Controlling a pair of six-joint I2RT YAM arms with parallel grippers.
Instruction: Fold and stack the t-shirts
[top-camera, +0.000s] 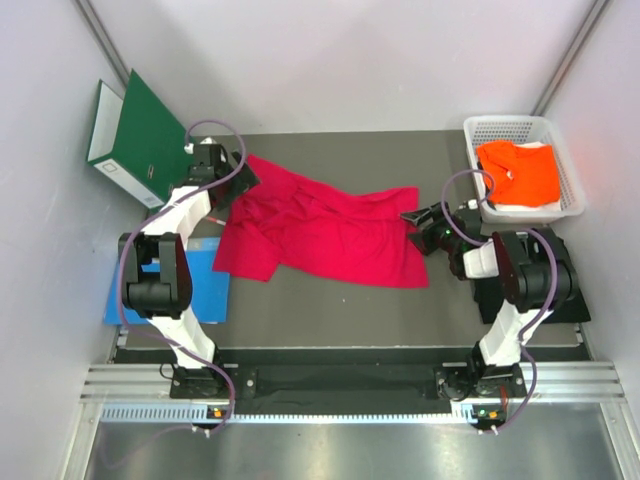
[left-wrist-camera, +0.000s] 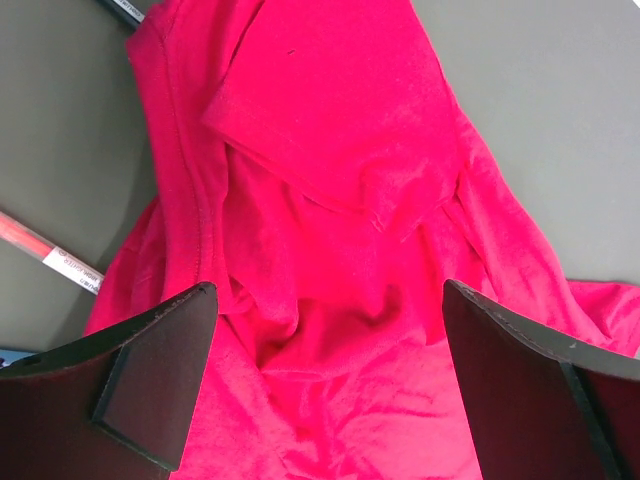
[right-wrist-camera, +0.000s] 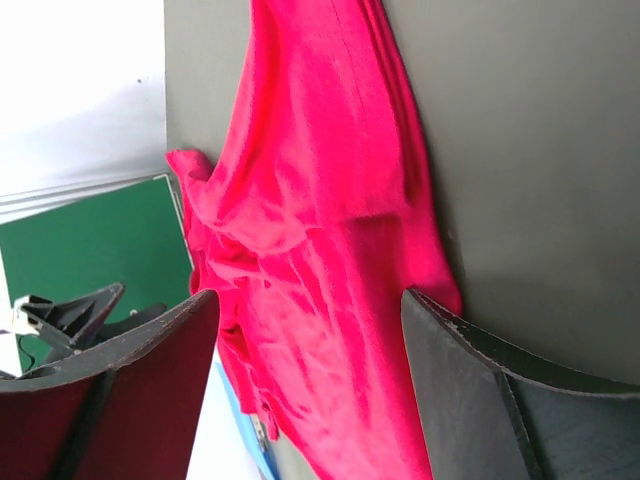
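— Where, the red shirt (top-camera: 320, 232)?
— Crumpled in the middle of the desk (top-camera: 330, 300), between both arms.
— Left fingers (left-wrist-camera: 150, 370)?
— Spread wide over its far left corner, gripping nothing.
— Right fingers (right-wrist-camera: 480, 390)?
— Parted too, at the right edge of the cloth, nothing held.
— Orange shirt (top-camera: 520, 172)?
— Bundled in the white basket (top-camera: 508, 125), far right.
— Other items?
— Green binder (top-camera: 145, 130) at the far left wall; blue sheet (top-camera: 212, 278) beside the left arm.

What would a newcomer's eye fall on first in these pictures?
The crimson t-shirt lies crumpled on the table, with the left claw and the right claw open at its ends. An orange t-shirt lies in the white basket at far right; a green binder stands at far left.
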